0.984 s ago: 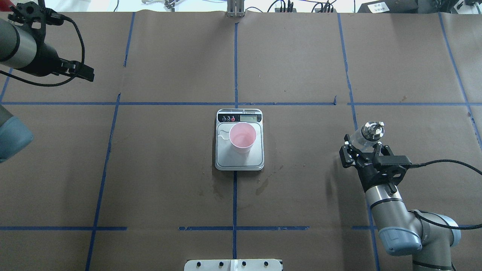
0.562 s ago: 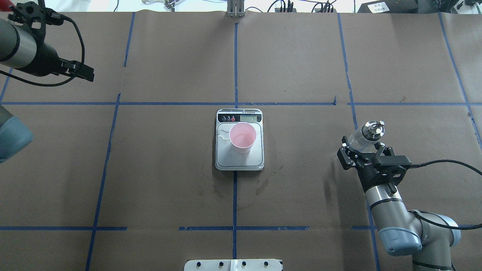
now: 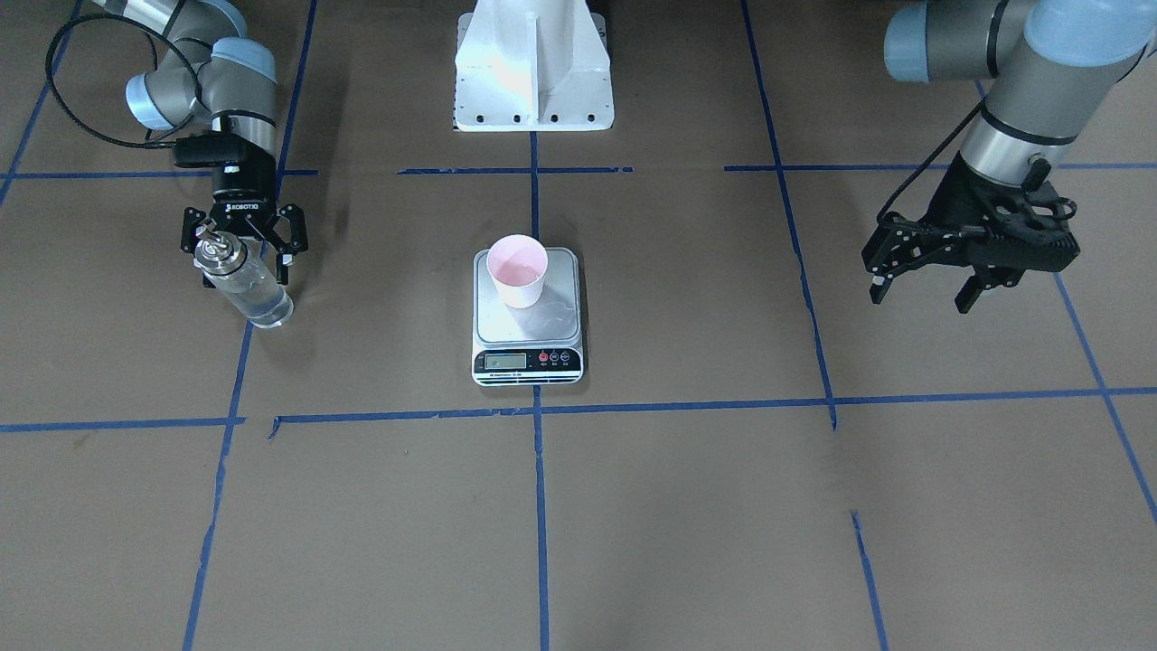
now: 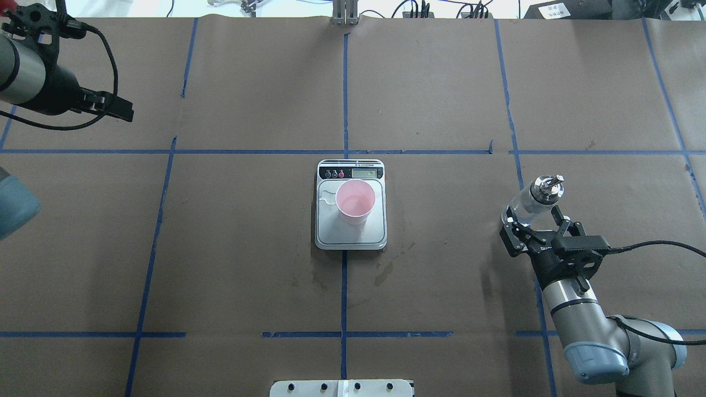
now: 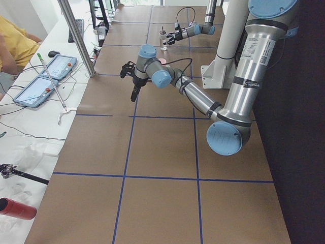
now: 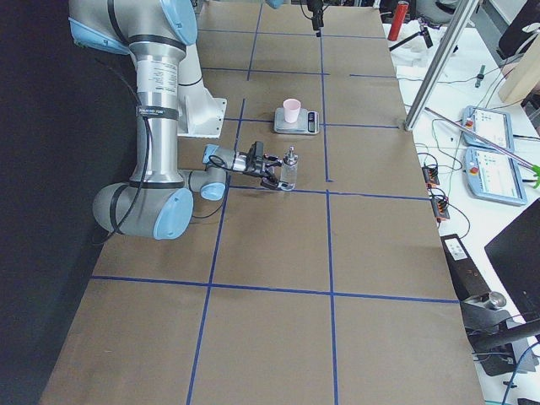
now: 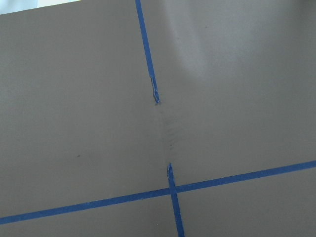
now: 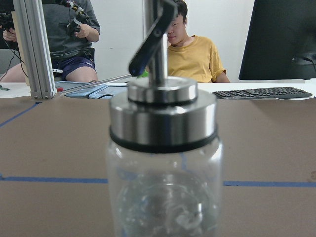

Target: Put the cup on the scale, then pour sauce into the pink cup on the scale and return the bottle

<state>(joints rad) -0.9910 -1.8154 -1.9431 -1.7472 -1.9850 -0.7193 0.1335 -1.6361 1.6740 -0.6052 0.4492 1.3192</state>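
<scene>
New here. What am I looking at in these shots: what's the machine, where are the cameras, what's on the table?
Two robot arms work at a paper-covered table. Four fixed cameras look from above, from the front and from each end; one more rides on each wrist. A pink cup stands on a kitchen scale mid-table. The right pincer is open, close to a clear glass bottle standing on the table. The left pincer hangs open and empty, off to the side.
</scene>
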